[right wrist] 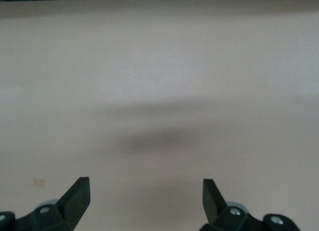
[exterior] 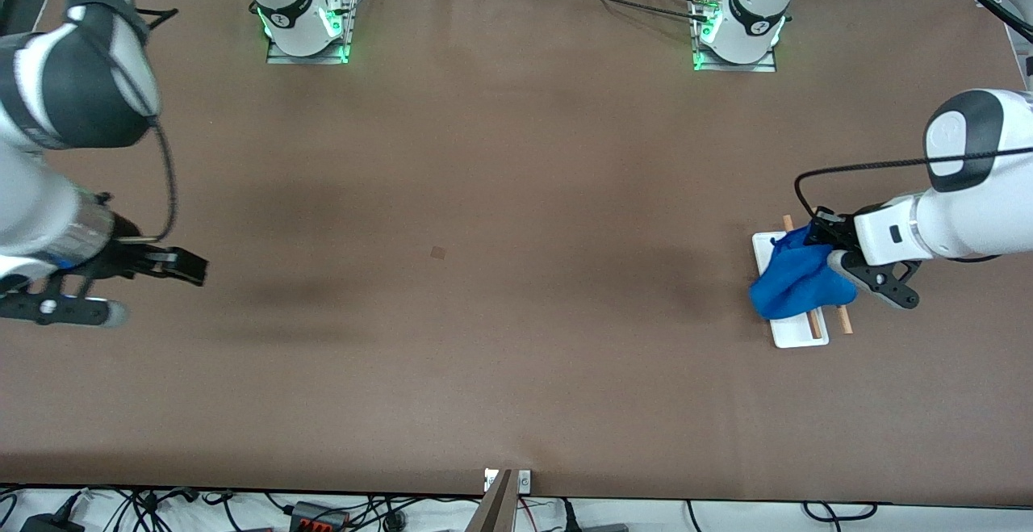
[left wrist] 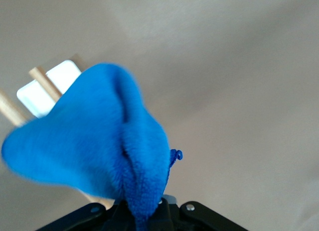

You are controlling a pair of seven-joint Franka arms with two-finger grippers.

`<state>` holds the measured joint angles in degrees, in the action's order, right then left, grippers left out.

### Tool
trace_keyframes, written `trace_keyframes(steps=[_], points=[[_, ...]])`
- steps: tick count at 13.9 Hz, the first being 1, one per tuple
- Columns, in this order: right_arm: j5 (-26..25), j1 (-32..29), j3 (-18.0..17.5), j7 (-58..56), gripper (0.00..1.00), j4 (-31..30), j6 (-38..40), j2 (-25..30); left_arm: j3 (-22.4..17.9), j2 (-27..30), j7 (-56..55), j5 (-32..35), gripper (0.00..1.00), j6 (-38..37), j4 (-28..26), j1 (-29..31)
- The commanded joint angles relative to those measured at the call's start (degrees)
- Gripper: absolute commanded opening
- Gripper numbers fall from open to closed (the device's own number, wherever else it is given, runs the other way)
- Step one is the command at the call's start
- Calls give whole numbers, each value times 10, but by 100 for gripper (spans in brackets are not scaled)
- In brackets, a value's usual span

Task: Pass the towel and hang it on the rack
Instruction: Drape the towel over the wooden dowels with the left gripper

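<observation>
jaws of the left gripper (exterior: 817, 235) are clamped tight on one bunched end of the small bright blue fuzzy microfibre towel (exterior: 795, 282); in the left wrist view the cloth (left wrist: 94, 146) sprouts straight out from between the black fingers and fans wide. right gripper (exterior: 190, 267) has its jaws spread fully apart, nothing between them, nothing touched, hovering over bare brown tabletop (exterior: 484, 193) at the right arm's end; that arm is drawing back.

towel hangs over the small rack with flat white rectangular base (exterior: 799, 337) and two thin parallel light-brown wooden rods (exterior: 844, 320), at the left arm's end of the table. cloth covers the middle of the rods; rod tips and the base's corners show either side of it. can't tell whether the cloth's weight rests on the rods or on the grip.

step judged: hand-over looks done, this is the hanging step, near the end. next move calls for the cloth to lie across both rods with some drop on each side, then the left jaws letting go and lifting straight off. risk: fuzzy pile snagging a finger on release and dragging the towel off, or nudging the light rack.
</observation>
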<state>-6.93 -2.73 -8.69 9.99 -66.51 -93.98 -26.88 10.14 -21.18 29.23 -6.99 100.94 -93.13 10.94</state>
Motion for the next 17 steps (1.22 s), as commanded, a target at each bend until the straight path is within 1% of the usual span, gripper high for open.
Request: trace_keyframes(steps=[1, 2, 3, 5, 6, 8, 11, 13, 14, 15, 16, 17], points=[[52, 8, 69, -59, 100, -67, -9, 61, 6, -40, -13, 12, 0, -14, 44, 29], [58, 9, 92, -82, 100, -70, -5, 72, 6, -46, -11, 15, 0, -13, 46, 34], [58, 10, 103, -92, 100, -70, -2, 80, 6, -54, -7, 15, 0, -11, 46, 35], [57, 13, 113, -94, 100, -76, 2, 102, 6, -69, -2, 16, 0, -9, 51, 51], [56, 11, 112, -94, 100, -91, 5, 118, 6, -78, 11, 16, 0, -9, 60, 58], [52, 9, 112, -96, 100, -141, 3, 157, 6, -87, 29, 15, 0, -8, 66, 62], [51, 9, 112, -96, 100, -192, -11, 191, 6, -98, 34, 17, 0, -6, 66, 79], [51, 10, 112, -96, 100, -258, -53, 228, 6, -98, 61, 15, 0, 15, 59, 87], [50, 11, 112, -101, 100, -300, -80, 252, 6, -98, 64, 15, 0, 15, 58, 89], [50, 11, 112, -101, 100, -328, -94, 268, 6, -99, 64, 15, 0, 17, 56, 90], [50, 11, 112, -101, 100, -342, -95, 276, 6, -108, 64, 15, 0, 19, 56, 92], [51, 11, 112, -101, 100, -342, -87, 276, 6, -110, 65, 16, 0, 26, 56, 95]])
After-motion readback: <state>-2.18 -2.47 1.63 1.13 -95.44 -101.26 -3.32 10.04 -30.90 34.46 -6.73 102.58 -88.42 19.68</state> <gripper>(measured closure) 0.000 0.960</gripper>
